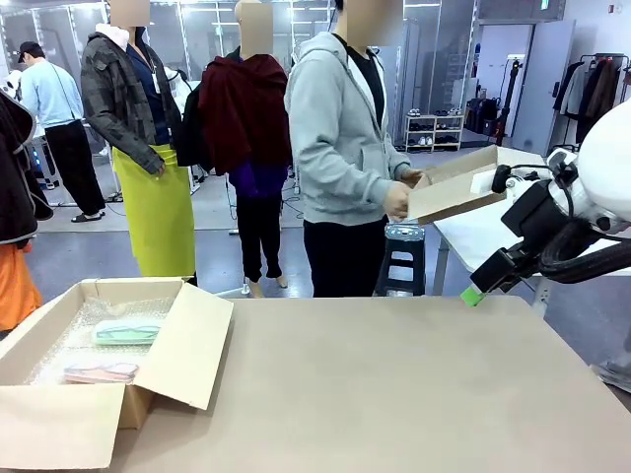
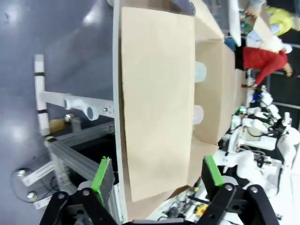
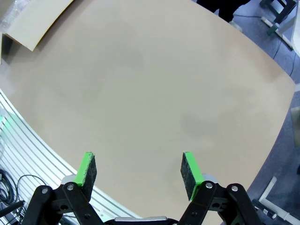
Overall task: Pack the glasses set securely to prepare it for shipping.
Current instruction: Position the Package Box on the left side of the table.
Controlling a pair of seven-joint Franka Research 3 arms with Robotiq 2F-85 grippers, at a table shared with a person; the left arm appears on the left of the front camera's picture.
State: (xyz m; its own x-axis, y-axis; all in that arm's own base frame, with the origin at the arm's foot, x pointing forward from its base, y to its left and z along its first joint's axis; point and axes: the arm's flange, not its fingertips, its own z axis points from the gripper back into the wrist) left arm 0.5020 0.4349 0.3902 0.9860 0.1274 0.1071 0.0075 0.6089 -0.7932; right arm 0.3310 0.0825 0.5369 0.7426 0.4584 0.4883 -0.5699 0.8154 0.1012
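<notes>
Left fingers [image 2: 157, 176] spread wide, empty, right fingers [image 3: 139, 169] parted, empty

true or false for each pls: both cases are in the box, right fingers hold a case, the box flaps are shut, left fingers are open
1. Both cases lie in the box: true; the mint case and pink case rest on bubble wrap.
2. The right gripper holds a case: false, its fingers are apart with nothing between them.
3. The box flaps are shut: false, they stand open.
4. The left gripper is open: true.
</notes>
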